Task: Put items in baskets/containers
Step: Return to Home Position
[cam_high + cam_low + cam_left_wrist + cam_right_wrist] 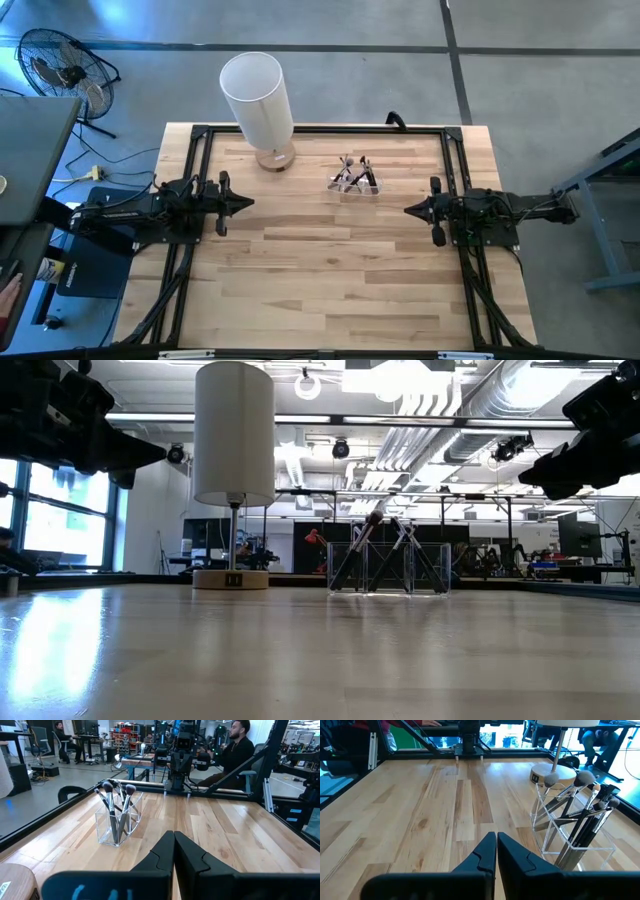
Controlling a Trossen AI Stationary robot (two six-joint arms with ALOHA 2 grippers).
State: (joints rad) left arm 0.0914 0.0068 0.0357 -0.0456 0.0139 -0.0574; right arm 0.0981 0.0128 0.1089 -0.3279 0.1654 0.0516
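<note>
Several thin dark brushes [354, 172] stand leaning inside the small clear plastic holder [356, 184], which rests on the far middle of the table; the brushes [116, 805] and the holder [118, 822] show in the left wrist view, the brushes [587, 812] and the holder [568, 827] in the right wrist view, and the holder [389, 568] in the low view. My left gripper [250, 203] hovers shut at the left side, raised off the table. My right gripper [407, 210] hovers shut at the right side, also raised. Neither touches anything.
A tall white cylinder lamp [258, 100] on a round wooden base [275, 157] stands at the far edge, left of the holder. Black rails [320, 128] frame the table's far and side edges. Bare wood lies between the arms and toward the near edge. People sit beyond the table.
</note>
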